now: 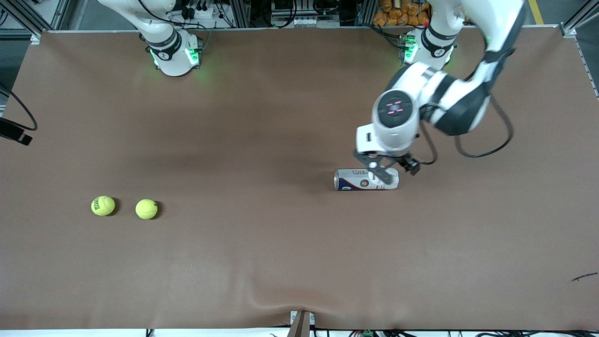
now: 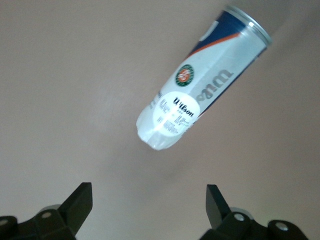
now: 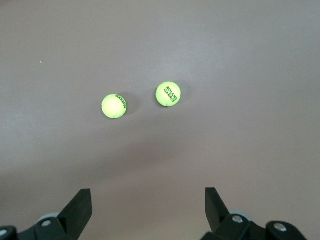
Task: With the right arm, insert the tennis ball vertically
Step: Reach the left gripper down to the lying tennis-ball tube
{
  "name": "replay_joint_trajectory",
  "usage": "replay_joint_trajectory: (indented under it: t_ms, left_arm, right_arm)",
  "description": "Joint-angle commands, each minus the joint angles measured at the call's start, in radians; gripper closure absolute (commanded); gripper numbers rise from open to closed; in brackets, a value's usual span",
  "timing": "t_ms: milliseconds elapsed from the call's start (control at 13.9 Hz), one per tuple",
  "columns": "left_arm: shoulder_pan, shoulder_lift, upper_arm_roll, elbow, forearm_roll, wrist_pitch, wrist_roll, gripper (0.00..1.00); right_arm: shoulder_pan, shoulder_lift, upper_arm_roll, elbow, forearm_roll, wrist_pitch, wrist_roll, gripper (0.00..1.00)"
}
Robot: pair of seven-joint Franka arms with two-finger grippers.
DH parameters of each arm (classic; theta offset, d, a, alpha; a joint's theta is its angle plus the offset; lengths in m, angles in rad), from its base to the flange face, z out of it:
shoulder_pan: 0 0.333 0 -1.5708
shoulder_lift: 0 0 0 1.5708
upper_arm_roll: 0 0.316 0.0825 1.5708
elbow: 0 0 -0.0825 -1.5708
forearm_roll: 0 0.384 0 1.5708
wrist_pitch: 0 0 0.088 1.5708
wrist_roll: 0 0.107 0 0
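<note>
A tennis ball can (image 1: 365, 179) with a white and blue label lies on its side on the brown table. It also shows in the left wrist view (image 2: 200, 95). My left gripper (image 1: 386, 169) is open and empty, well above the can's end toward the left arm's end of the table; in its own view (image 2: 149, 200) the fingers frame bare table beside the can. Two yellow-green tennis balls (image 1: 103, 206) (image 1: 146, 209) lie side by side toward the right arm's end. My right gripper (image 3: 148, 200) is open and empty, high above both balls (image 3: 114, 106) (image 3: 168, 94); the front view shows only a black part of it at the left edge.
The brown table cover (image 1: 281, 262) has a ripple at the edge nearest the front camera. A black cable (image 1: 23, 117) hangs in the air from the right arm's hand. The right arm's base (image 1: 171, 51) stands at the table's edge along the bases.
</note>
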Motion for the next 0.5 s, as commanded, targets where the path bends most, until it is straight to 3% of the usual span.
replay_joint_trajectory:
  t_ms: [0, 431]
  left_arm:
    - [-0.052, 0.056, -0.004, 0.030, 0.086, -0.009, 0.078, 0.00]
    - [-0.109, 0.152, -0.005, 0.034, 0.278, 0.000, 0.290, 0.00]
  right_arm:
    - [-0.009, 0.030, -0.004, 0.008, -0.002, 0.006, 0.012, 0.00]
    - [-0.005, 0.089, -0.005, 0.016, -0.005, 0.006, 0.009, 0.00]
